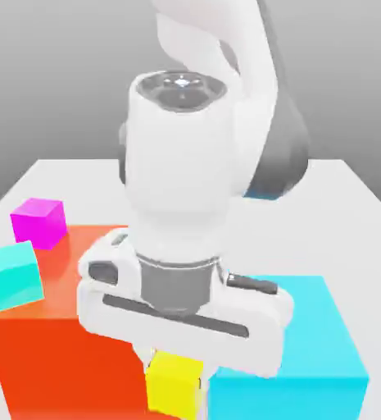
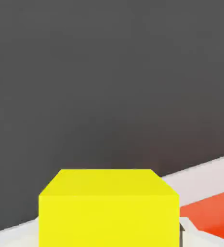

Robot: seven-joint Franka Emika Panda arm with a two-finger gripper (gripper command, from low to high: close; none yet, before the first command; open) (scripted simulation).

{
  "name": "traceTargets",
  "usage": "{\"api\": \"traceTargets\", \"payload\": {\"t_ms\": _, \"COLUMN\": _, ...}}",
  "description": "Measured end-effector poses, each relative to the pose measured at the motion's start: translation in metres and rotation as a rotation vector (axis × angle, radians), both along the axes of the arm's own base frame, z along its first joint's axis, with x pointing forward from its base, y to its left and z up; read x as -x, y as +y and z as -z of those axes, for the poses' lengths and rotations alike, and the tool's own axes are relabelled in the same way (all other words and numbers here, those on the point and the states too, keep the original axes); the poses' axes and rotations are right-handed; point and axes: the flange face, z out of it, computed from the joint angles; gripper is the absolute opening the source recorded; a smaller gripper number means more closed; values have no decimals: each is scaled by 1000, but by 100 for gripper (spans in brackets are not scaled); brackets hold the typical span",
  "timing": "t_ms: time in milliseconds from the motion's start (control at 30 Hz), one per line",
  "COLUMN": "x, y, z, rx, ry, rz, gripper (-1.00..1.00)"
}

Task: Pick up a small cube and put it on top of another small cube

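Gripper clamped on yellow cube, between red block and cyan block, magenta cube and cyan cube by red block's far-left edges, white table behind, with a blue object mostly hidden by the arm

The robot's glossy white rounded arm has dark grey joint sections and a silvery round cap on top. A grey cylindrical collar joins its white boxy hand, slotted with dark grooves.

Large red block beside large cyan block on white table.
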Motion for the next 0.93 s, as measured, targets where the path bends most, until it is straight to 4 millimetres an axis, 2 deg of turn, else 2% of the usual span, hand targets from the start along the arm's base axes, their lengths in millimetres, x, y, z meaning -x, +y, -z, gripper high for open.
{"api": "traceTargets", "payload": {"t_ms": 67, "x": 19, "y": -42, "z": -24, "rx": -8, "ry": -5, "rz": 177, "gripper": -100}}
{"api": "traceTargets", "payload": {"t_ms": 167, "x": 53, "y": -87, "z": -56, "rx": -22, "ry": -10, "rz": 423, "gripper": -100}}
{"api": "traceTargets", "payload": {"t_ms": 367, "x": 113, "y": -125, "z": -91, "rx": -45, "ry": 3, "rz": 833, "gripper": -100}}
{"api": "traceTargets", "payload": {"t_ms": 600, "x": 193, "y": -161, "z": -120, "rx": -71, "ry": 22, "rz": 1336, "gripper": -100}}
{"api": "traceTargets", "payload": {"t_ms": 667, "x": 209, "y": -160, "z": -123, "rx": -69, "ry": 20, "rz": 1448, "gripper": -100}}
{"api": "traceTargets", "payload": {"t_ms": 733, "x": 212, "y": -159, "z": -104, "rx": -65, "ry": 17, "rz": 1482, "gripper": -100}}
{"api": "traceTargets", "payload": {"t_ms": 800, "x": 213, "y": -159, "z": -77, "rx": -64, "ry": 17, "rz": 1490, "gripper": -100}}
{"api": "traceTargets", "payload": {"t_ms": 833, "x": 213, "y": -158, "z": -67, "rx": -63, "ry": 17, "rz": 1492, "gripper": 100}}
{"api": "traceTargets", "payload": {"t_ms": 933, "x": 213, "y": -158, "z": -67, "rx": -63, "ry": 17, "rz": 1492, "gripper": 100}}
